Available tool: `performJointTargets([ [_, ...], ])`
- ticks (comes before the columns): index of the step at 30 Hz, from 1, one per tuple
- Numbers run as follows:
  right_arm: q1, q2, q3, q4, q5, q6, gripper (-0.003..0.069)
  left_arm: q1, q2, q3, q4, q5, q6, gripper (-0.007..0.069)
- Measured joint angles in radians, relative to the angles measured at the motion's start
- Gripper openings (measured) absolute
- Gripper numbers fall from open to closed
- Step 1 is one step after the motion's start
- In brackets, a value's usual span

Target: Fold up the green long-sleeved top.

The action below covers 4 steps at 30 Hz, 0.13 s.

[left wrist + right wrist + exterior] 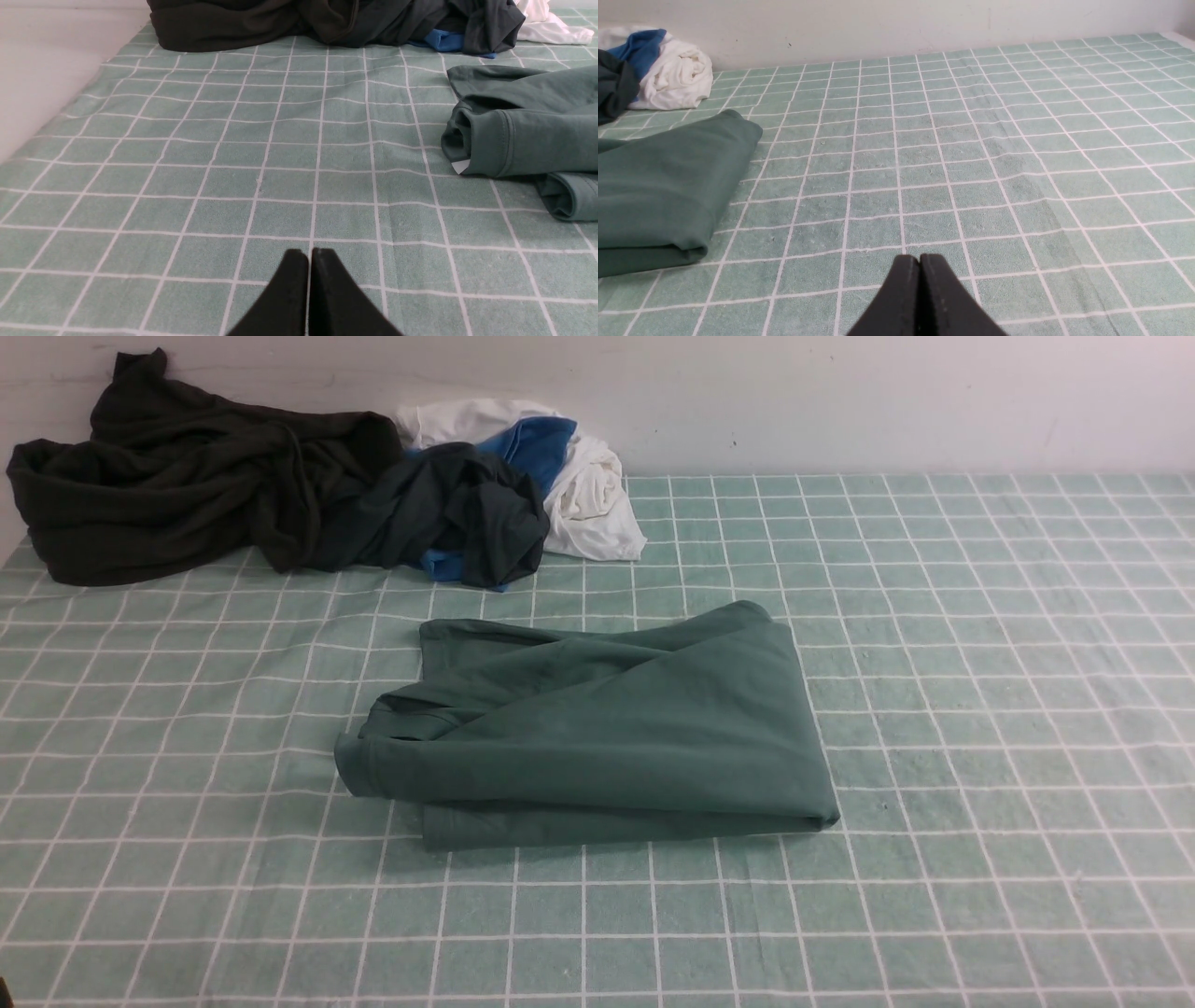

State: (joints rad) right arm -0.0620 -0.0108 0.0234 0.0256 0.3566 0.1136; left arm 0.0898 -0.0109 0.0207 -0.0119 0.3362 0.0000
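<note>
**Folded top at mid-table, both grippers closed and empty**

Nearest the robot, the left gripper and the right gripper hovered over bare checked tablecloth, each with its black jaws pressed together and holding nothing. Between them, at the middle of the table, lay the green long-sleeved top, folded into a rough rectangle, its layers stacked unevenly and a small white label peeking out at the left end. Farther back, against the wall, sat a heap of clothes: a dark brown-black garment, a blackish-green garment and a white-and-blue garment.
</note>
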Motion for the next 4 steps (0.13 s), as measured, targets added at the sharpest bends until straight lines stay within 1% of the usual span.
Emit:
performJointTargets([
  [4, 0.0, 0.0, 0.0, 0.0, 0.0, 0.0, -0.0014, 0.0, 0.0, 0.0, 0.0, 0.0, 0.0, -0.0003],
])
